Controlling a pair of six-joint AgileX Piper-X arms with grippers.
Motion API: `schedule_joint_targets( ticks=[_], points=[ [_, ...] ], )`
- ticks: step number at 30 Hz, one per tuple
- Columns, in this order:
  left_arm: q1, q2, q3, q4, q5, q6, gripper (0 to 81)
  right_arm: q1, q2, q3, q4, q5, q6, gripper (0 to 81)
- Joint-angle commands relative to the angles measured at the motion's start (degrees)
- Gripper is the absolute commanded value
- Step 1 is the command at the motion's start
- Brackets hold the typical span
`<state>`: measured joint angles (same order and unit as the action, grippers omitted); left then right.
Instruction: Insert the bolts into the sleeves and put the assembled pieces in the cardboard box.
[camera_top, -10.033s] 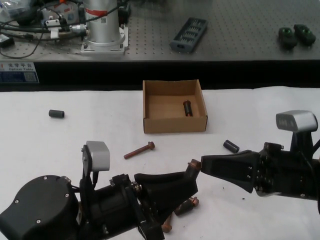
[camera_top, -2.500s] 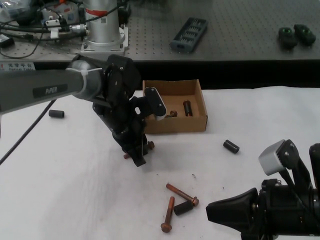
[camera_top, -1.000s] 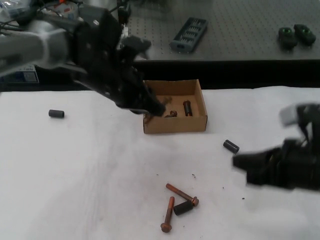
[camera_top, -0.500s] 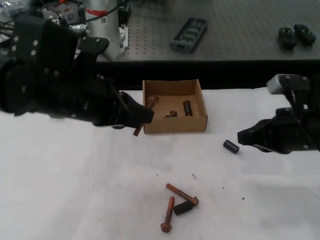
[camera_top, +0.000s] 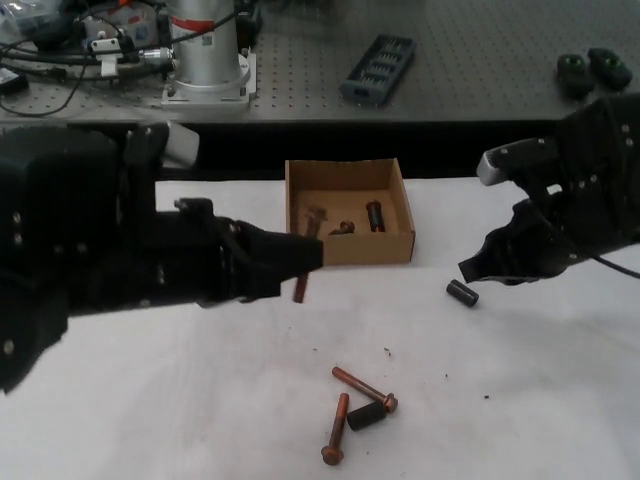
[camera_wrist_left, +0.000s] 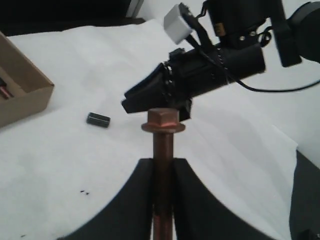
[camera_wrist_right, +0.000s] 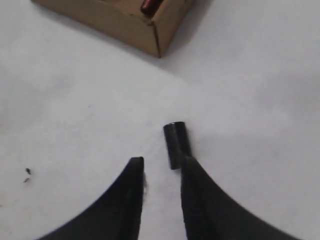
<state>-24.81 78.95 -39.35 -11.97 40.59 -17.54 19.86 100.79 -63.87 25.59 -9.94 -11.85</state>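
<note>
Pinching bolt (camera_wrist_left: 162, 142): left tool (camera_wrist_left: 162, 167); right tool (camera_wrist_right: 161, 163) near sleeve (camera_wrist_right: 175, 143).

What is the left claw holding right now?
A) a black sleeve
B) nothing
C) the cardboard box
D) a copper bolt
D: the left claw is shut on a copper bolt, whose head sticks out past the fingertips.
</note>
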Motion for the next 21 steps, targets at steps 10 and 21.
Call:
schedule_joint_targets(
  ticks=[10,21],
  points=[
    [-5.9,-0.8,1.0,-16.0,-3.1,-8.8,0.6,-2.5,8.1,-12.2,11.4,1.6,-7.3,18.1],
    [-5.9,-0.8,1.0,-17.3,-3.1,-9.5,0.6,-0.2,10.6,-14.6,14.3,0.0,-7.4,21.1]
  ],
)
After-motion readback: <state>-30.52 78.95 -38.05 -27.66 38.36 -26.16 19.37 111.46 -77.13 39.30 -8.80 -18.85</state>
